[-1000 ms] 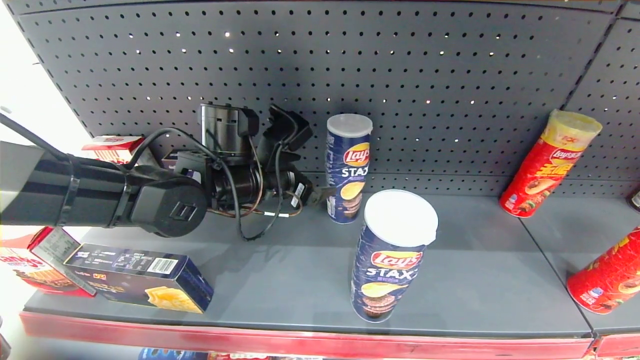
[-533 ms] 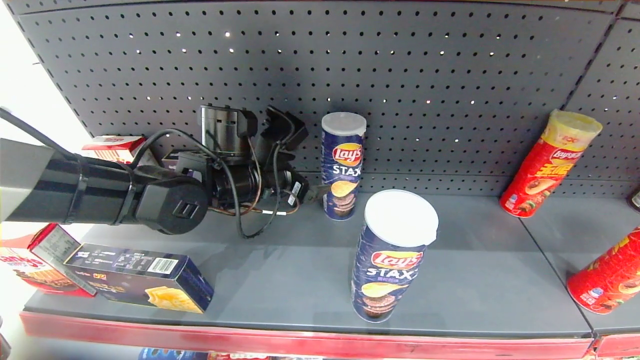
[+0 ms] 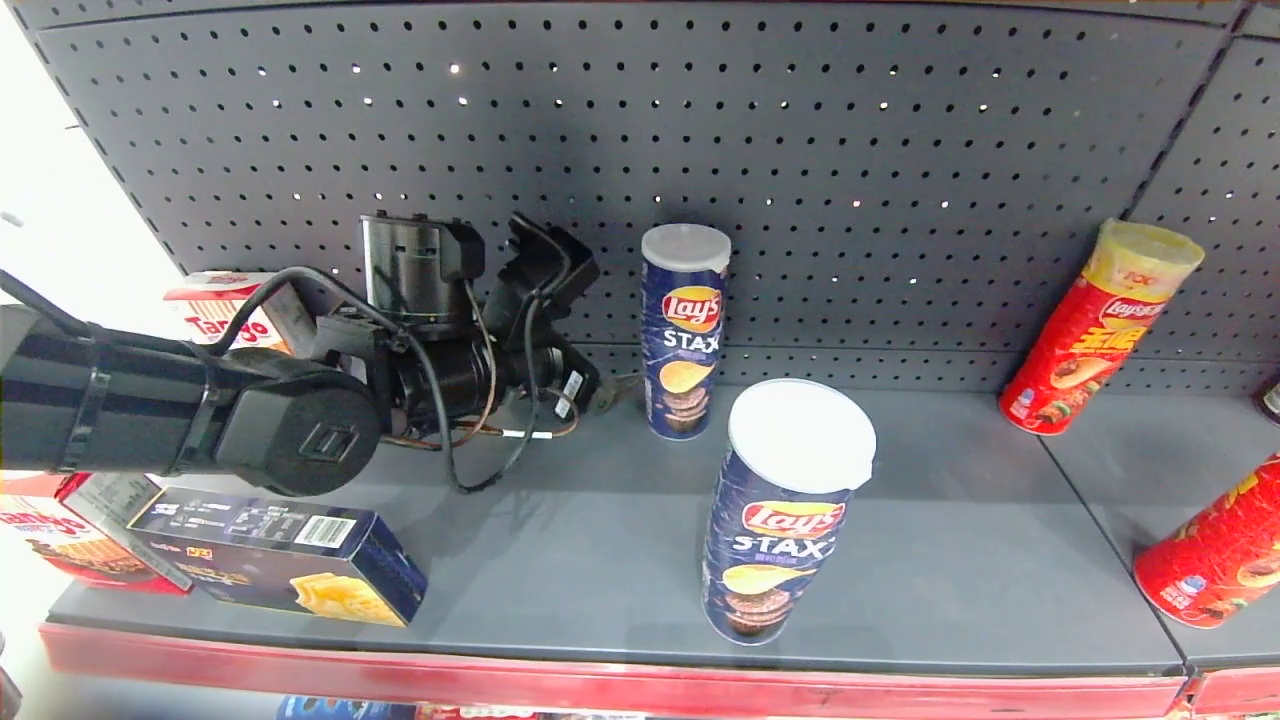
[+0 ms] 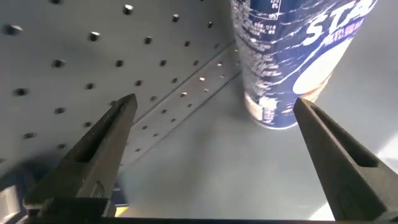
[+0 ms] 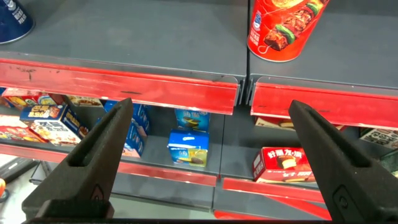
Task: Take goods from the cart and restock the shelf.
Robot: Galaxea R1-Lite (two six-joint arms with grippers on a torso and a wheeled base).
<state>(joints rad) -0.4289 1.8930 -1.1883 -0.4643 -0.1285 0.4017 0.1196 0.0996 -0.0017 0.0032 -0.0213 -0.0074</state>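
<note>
**Rear blue can standing clear of the wide-open left jaws**

A dark blue cylindrical crisp can (image 3: 685, 330) with a clear plastic lid is standing upright at the back of the grey metal shelf (image 3: 560, 540). It is just ahead of the left gripper (image 3: 622, 385) and not touching it. Its label is showing a round red-and-yellow logo, white block lettering below that, and a picture of stacked crisps. In the left wrist view, the side facing the jaws is carrying a panel of fine white print, too small to make out.

The left arm is lying roughly level across the rear of the shelf, coming in from the robot's left. Its wrist is sitting close to the grey perforated back panel (image 3: 800, 150), and the gripper is pointing toward the foot of the can. Its black fingers (image 4: 99, 155) are spreading wide and holding nothing. The can is standing beyond the tips, nearer one finger than the other, with bare shelf lying between them.

A second dark blue can with a white lid (image 3: 780, 510), carrying the same label, is standing ahead of the jaws and nearer the shelf's front edge. Well beyond it, a red crisp can (image 3: 1100, 325) is standing upright near the back panel. Back alongside the arm, a dark blue cardboard box (image 3: 280, 555) is lying flat.

The right gripper (image 5: 211, 107) is hanging before the red shelf-edge strip (image 5: 124, 78), its jaws also wide and empty.
</note>
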